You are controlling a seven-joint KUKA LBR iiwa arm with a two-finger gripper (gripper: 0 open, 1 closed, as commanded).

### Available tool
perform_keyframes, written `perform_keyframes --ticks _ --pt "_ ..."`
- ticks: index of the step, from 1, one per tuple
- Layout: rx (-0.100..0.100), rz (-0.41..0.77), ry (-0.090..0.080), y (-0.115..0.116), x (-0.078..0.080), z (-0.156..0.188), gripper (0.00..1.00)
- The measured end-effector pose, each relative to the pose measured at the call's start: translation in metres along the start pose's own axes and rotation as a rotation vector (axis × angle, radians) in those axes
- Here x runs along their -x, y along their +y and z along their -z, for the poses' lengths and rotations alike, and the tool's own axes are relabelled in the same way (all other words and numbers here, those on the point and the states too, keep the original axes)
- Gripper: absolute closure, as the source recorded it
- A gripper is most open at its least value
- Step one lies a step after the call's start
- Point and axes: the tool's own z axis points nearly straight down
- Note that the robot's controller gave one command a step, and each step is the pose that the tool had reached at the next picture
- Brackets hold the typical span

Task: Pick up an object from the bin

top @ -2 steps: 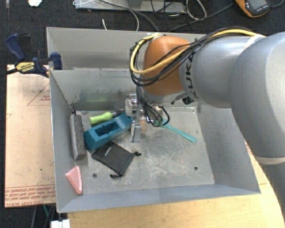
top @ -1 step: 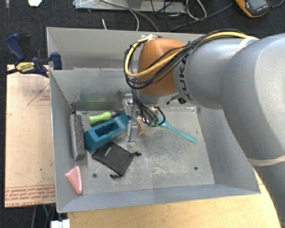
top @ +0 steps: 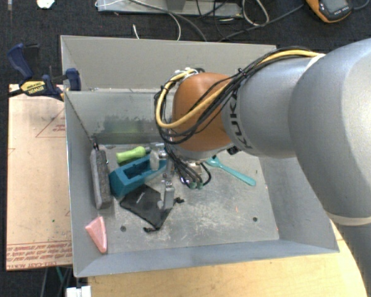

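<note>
Near rim of the grey metal bin, lower left of the frame: a pink wedge-shaped piece lies close to the near end of the long grey bar.

Above it, left of centre: a flat black sheet-like piece lies tilted, with its upper edge against a teal rectangular block with a slot in its top.

The gripper is down at the black piece's right edge, just beside the teal block. From position only, we take the black piece as the thing to pick. We cannot tell whether the gripper is spread or pressed together, because the orange wrist cover hides most of it.

For a clean pick, we judge the gripper should straddle the thin raised edge and stay clear of the teal block.

Farther back:
- a long grey bar along the left wall
- a lime-green cylinder behind the block
- a slim teal utensil right of centre
</note>
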Motion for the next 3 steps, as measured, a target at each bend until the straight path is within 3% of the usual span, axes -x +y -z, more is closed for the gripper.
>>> perform_keyframes --ticks 1,2,3 --pt "-0.004 0.008 -0.008 0.025 0.02 -0.016 0.0" --pt "0.007 -0.069 -0.048 0.023 -0.02 -0.017 0.0" --pt "0.005 -0.061 -0.044 0.027 -0.035 -0.02 0.0"
